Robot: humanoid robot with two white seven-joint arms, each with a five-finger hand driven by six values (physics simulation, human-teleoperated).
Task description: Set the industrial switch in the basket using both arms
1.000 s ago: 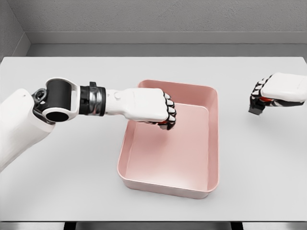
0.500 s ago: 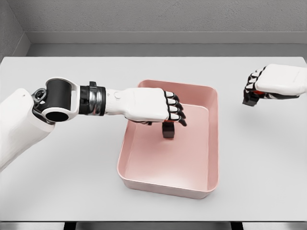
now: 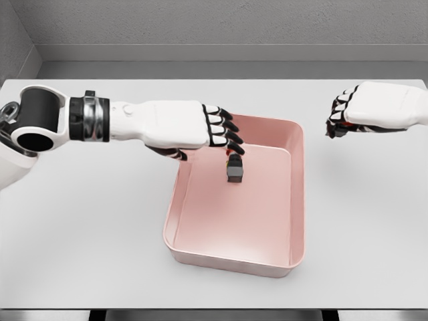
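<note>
- Since the earlier frames the left hand has let go of the small dark grey, box-shaped industrial switch and drawn back toward the worktop's left edge and up; its fingers are now spread and hold nothing. The right hand has risen a little and moved slightly inward.
- Near edge: the matte light grey worktop lies bare along its front, with open room on both sides of the basket.
- The shallow pink rectangular basket of smooth plastic, with rounded corners and low walls, sits at the middle of the worktop, its long sides running front to back.
- The industrial switch is inside the basket, in its far half and left of centre, a small red part showing on its top. Whether it rests on the floor cannot be told.
- The left hand hovers over the basket's far left corner, fingertips just above and beside the switch, apart from it.
- The right hand is clenched, near the worktop's right edge, well apart from the basket; a trace of red shows between its curled fingers, and what that is cannot be told.
- Beyond the worktop's far edge stands a grey wall.
</note>
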